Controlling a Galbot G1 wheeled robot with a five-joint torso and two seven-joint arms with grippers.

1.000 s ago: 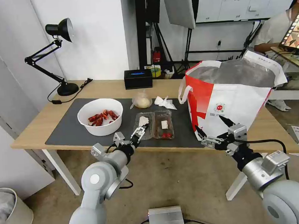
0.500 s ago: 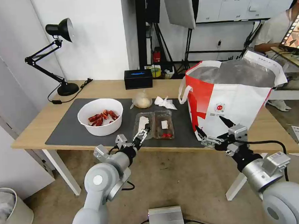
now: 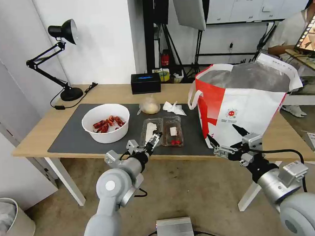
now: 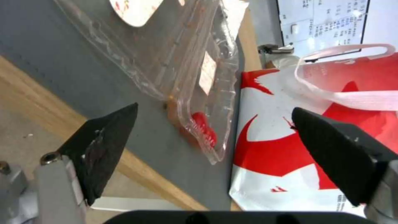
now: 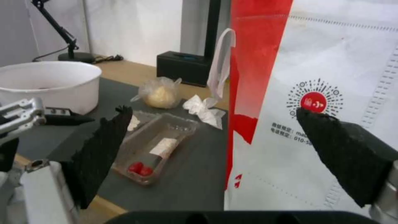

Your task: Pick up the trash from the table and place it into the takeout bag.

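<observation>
— Where's your left gripper [image 3: 154, 139]?
— Your left arm reaches forward and low, elbow bent; its jaws stand wide apart.
— And your right gripper [image 3: 223, 140]?
— Your right arm is stretched forward on its own side, wrist level, its fingers [image 5: 104, 149] spread wide too, holding nothing.

Glossy clear plastic tray [image 3: 161, 131] lies on matt grey mat [image 3: 74, 136], light-wood table [image 3: 35, 138].
</observation>
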